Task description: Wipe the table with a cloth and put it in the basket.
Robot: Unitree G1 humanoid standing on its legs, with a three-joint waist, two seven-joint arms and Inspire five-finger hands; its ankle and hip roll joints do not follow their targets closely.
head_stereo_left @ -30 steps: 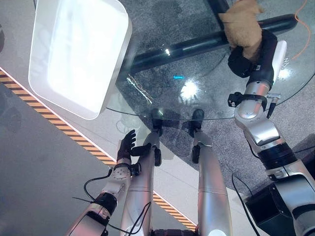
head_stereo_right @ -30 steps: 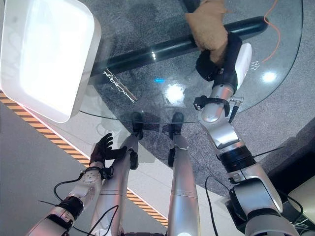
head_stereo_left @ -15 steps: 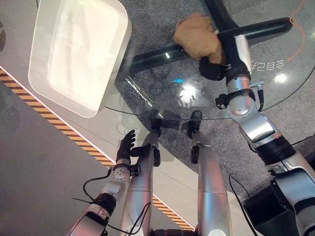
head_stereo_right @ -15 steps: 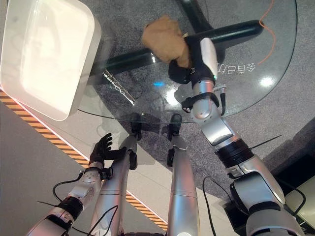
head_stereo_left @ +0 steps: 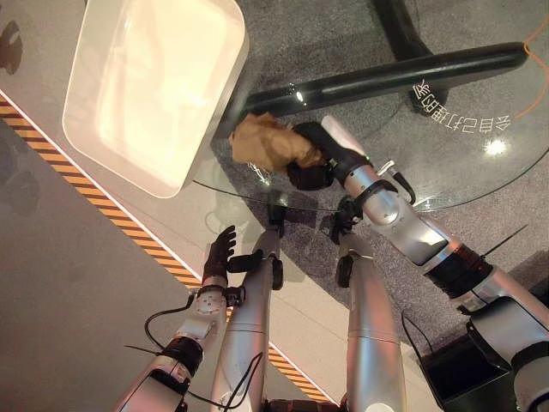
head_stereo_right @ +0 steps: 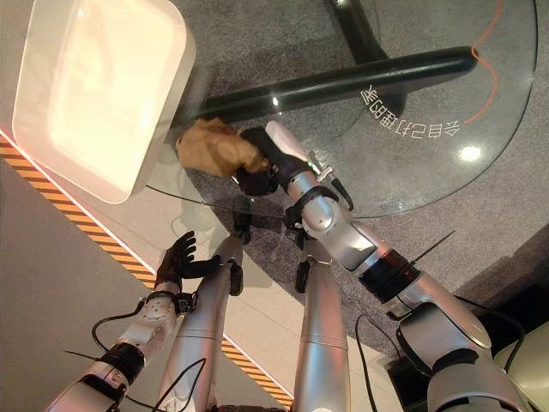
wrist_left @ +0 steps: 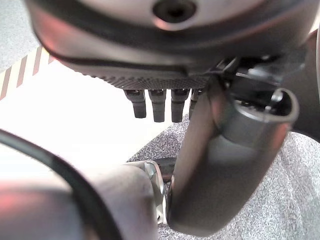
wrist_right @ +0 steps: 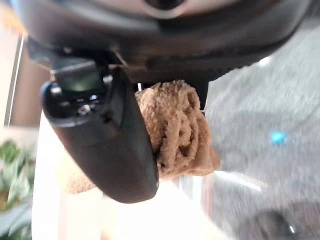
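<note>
The right hand [head_stereo_left: 310, 165] has its fingers curled around the brown cloth [head_stereo_left: 264, 142], bunched above the glass table [head_stereo_left: 480, 172]. The white basket [head_stereo_left: 111, 146] sits just past the cloth, on the robot's left, so this hand is nearer. The left hand [head_stereo_left: 220, 254] hangs low beside the table, fingers straight, probably idle.

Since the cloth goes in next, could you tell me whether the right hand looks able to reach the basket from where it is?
Probably yes. The right hand, shut on the brown cloth, sits at the glass table edge right beside the white basket, whose open top has nothing over it and nothing between.
</note>
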